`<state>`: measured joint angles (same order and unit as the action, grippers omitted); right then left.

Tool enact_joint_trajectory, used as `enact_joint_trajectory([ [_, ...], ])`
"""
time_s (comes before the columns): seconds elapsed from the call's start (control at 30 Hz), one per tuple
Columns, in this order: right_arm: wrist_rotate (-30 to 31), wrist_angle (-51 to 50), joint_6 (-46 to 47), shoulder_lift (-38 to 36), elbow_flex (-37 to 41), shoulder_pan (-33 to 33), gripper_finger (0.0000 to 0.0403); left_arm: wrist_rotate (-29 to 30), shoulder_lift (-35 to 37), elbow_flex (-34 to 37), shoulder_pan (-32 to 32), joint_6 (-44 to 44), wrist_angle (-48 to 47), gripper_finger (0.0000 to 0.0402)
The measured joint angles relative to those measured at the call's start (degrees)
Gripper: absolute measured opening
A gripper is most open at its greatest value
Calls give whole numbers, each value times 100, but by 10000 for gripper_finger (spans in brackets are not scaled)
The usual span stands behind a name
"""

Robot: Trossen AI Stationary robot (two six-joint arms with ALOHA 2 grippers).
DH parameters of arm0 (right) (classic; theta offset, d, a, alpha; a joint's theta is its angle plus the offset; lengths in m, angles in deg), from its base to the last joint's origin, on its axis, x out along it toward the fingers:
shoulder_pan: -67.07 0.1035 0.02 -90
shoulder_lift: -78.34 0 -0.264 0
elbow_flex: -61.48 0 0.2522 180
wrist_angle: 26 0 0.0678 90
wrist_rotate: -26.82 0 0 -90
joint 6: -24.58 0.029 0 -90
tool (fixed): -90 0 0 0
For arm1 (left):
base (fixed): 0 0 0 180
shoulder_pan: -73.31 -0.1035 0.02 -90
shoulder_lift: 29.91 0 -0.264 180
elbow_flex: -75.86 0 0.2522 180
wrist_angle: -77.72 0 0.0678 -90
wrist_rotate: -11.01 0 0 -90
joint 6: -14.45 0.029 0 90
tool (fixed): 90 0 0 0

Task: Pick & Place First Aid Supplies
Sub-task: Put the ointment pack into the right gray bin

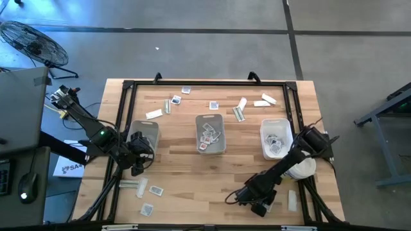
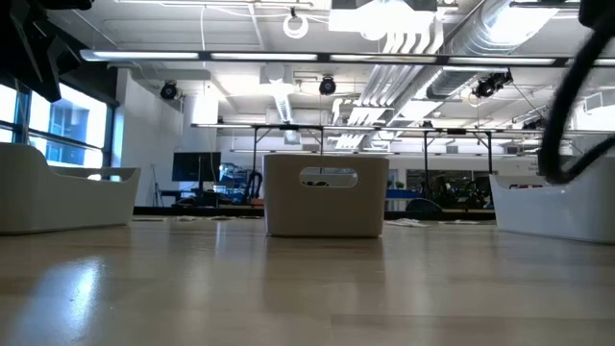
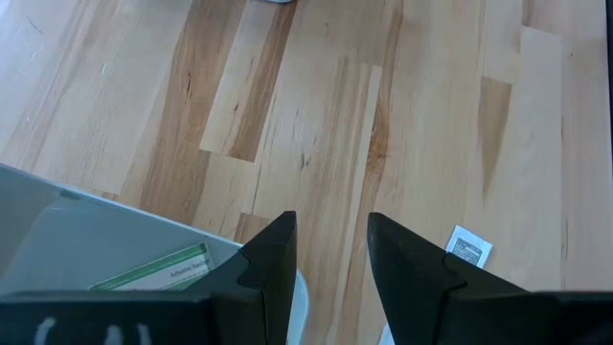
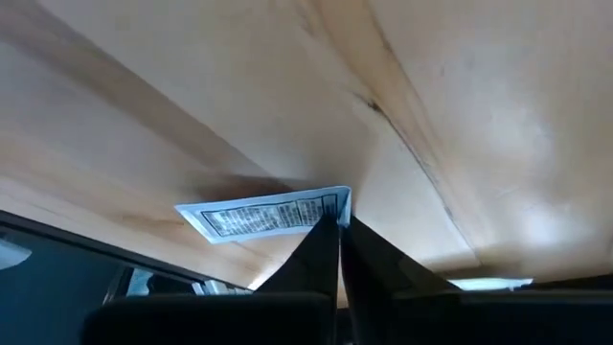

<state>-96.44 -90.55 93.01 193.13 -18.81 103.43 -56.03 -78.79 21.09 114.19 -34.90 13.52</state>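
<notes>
Reaching low over the near edge of the table (image 1: 212, 167), our right gripper (image 4: 340, 230) sits at the end of an arm stretched diagonally from its base beside the round white tub (image 1: 302, 168) toward the table's middle front. In the right wrist view its two fingers are pressed together on the corner of a printed sachet (image 4: 263, 215), which is held just off the wood with its long axis running crosswise to the fingers.

Our left gripper (image 3: 330, 254) hovers at the near end of the left tray (image 1: 144, 135), fingers parted with bare wood showing between them, and nothing is held. A green-white strip (image 3: 153, 271) lies flat inside that tray, and a small square sachet (image 3: 468, 249) rests on the wood just beside the gripper.

Other packets are scattered along the far side of the table, with more in the middle tray (image 1: 210, 133) and the right tray (image 1: 275, 137).
</notes>
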Motion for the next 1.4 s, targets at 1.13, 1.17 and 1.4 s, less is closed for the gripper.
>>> enact_joint_trajectory([
  [1.13, 5901, -712, -5795, 541, -4045, -3241, 0, 0, 2, 0, 0, -1, 0, 128],
  [1.17, 5754, -827, -5822, 658, -4045, -3337, 0, 0, 1, 0, 0, 0, 1, 128],
  [1.4, 5465, -1227, -6083, 1339, -4038, -3637, 1, 0, 1, 0, 0, 0, -1, 128],
])
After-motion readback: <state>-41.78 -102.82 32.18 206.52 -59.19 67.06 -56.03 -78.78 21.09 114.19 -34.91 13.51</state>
